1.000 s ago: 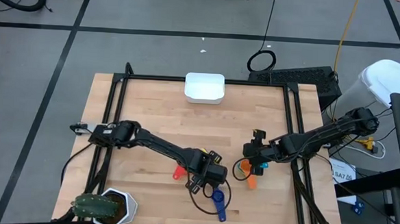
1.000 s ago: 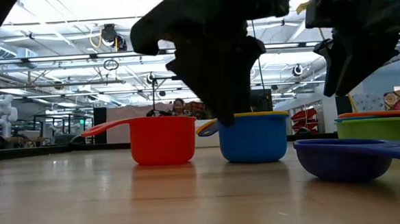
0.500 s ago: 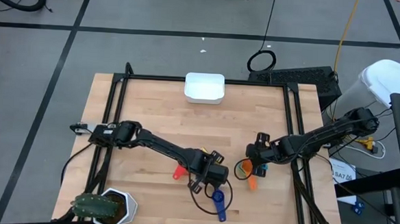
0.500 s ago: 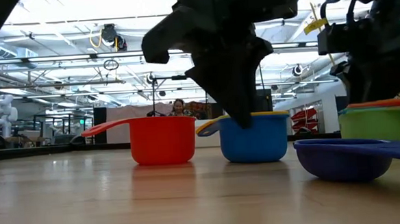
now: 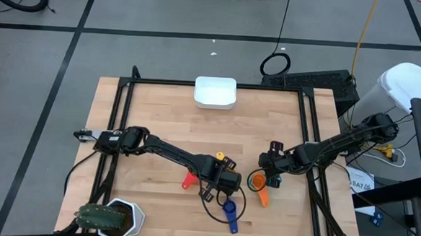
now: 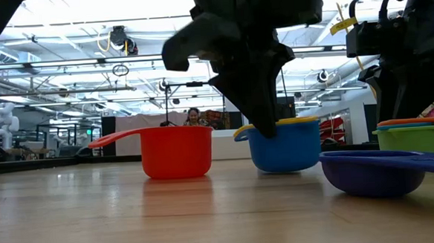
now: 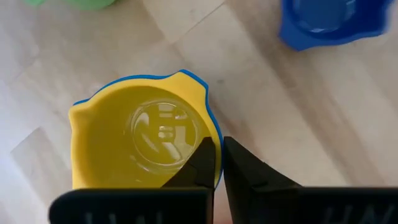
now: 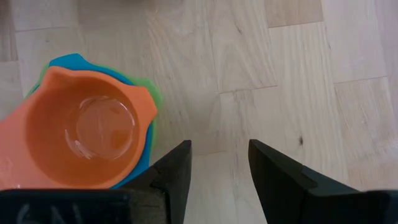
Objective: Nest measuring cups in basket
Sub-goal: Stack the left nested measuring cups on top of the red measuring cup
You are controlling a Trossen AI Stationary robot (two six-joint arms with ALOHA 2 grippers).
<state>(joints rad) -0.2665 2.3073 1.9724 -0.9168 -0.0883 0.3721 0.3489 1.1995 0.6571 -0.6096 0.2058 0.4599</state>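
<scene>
Left gripper: the left gripper (image 5: 220,182) is seen low over the near middle of the table (image 5: 160,122); its fingers (image 7: 205,163) are pinched together on the rim of the yellow cup (image 7: 140,143), which sits nested inside a blue cup (image 6: 281,144).
Yellow and blue pair: in the low view the blue cup is seen tilted, its base lifted off the wood on one side, with the yellow rim showing just above its edge.
Right gripper: the right gripper (image 8: 217,165) is held at the near right of the table, just beside the orange cup (image 8: 87,134); its fingers are parted and nothing is held between them, bare wood showing in the gap.
Orange stack: the orange cup is nested in a light blue cup (image 8: 71,62) and a green cup (image 6: 415,137); the stack is seen near the right edge of the table, its orange handle pointing toward the near side.
Red cup: the red cup (image 6: 176,150) is standing upright on the table, left of the left gripper, its handle pointing left in the low view.
Dark blue cup: the dark blue cup (image 5: 229,209) is lying on the table nearest the near edge, just in front of the left gripper.
Basket: the basket (image 5: 215,92) is placed at the far edge of the table, about the middle, well apart from all the cups; no cup is seen inside it.
Plant pot: a white pot with a green plant (image 5: 108,217) is set at the near left corner.
</scene>
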